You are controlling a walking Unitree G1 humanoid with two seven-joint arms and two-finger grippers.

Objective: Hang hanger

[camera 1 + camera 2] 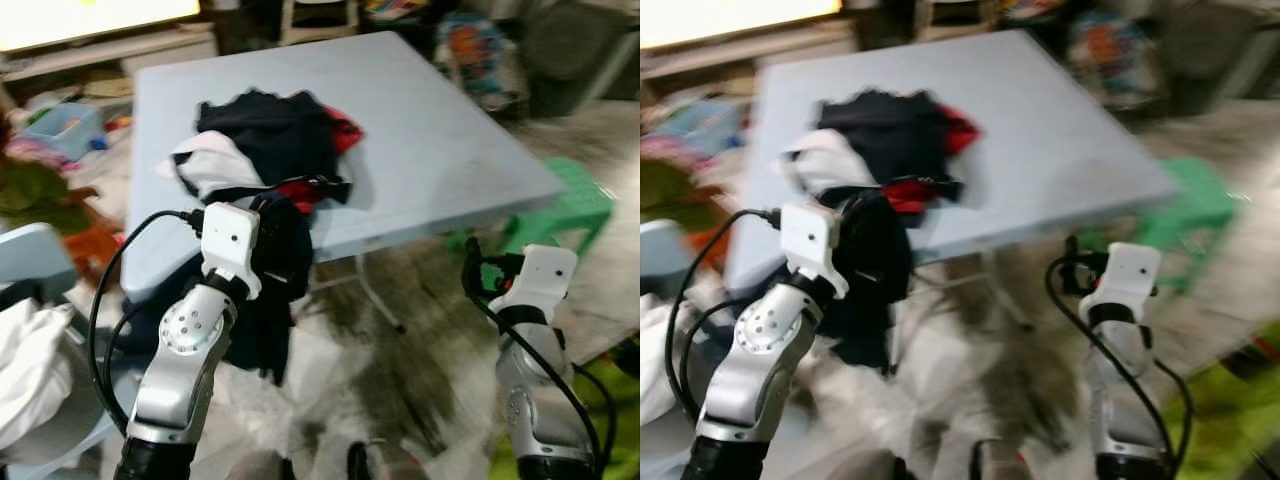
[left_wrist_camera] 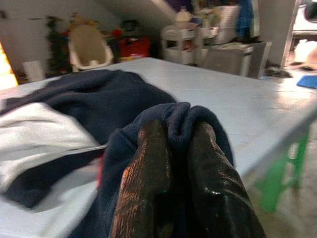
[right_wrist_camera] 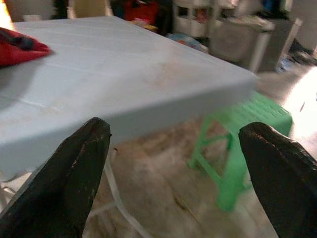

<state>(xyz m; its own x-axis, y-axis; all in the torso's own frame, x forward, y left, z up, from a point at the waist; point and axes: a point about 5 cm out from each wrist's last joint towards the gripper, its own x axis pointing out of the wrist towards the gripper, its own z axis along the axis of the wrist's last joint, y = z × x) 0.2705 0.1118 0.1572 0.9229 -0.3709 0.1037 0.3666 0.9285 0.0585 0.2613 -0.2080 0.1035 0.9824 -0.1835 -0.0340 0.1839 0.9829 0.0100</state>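
Table: we see a pale blue table [image 1: 430,150] across the upper centre, a heap of clothes [image 1: 265,140] at its left.
Room: cluttered; green stool [image 1: 570,205] at right.
Left gripper [image 2: 173,163]: left of centre, fingers pinched on a dark navy garment [image 1: 275,290] hanging off the table edge.
Right gripper [image 3: 178,178]: lower right, jaws wide, holding nothing.
Writing: none we can read.

Blurred clutter [image 1: 1110,50] beyond the table [image 1: 1060,140]

Both eye views look down on the table [image 1: 440,150]; each wrist view faces it close, along its edge.
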